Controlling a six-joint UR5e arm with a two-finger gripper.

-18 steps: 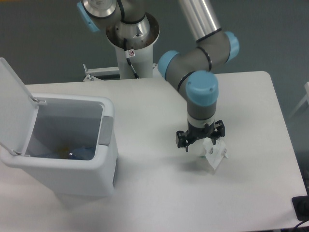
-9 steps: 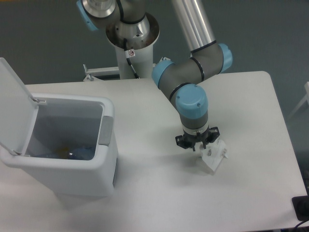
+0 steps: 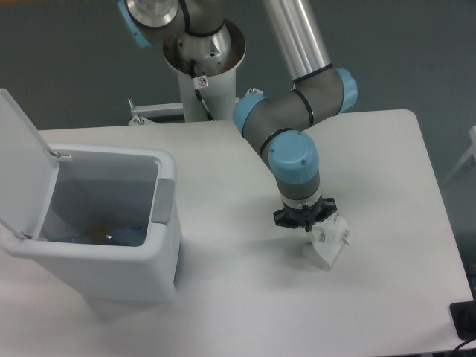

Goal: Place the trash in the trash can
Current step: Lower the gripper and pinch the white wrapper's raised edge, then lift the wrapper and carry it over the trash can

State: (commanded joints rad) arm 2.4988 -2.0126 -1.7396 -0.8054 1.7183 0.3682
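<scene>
While the bin (image 3: 97,245) stands at the near left of the table (image 3: 387,149) with its lid (image 3: 22,163) tipped up and open, something bluish, likely the bottle (image 3: 111,236), lies blurred on its floor. Right of it, well apart, the white packet (image 3: 329,242) lies on the table at centre right. Just above and touching its far-left edge is the gripper (image 3: 306,223), pointing straight down; its fingers are clenched on the packet.
</scene>
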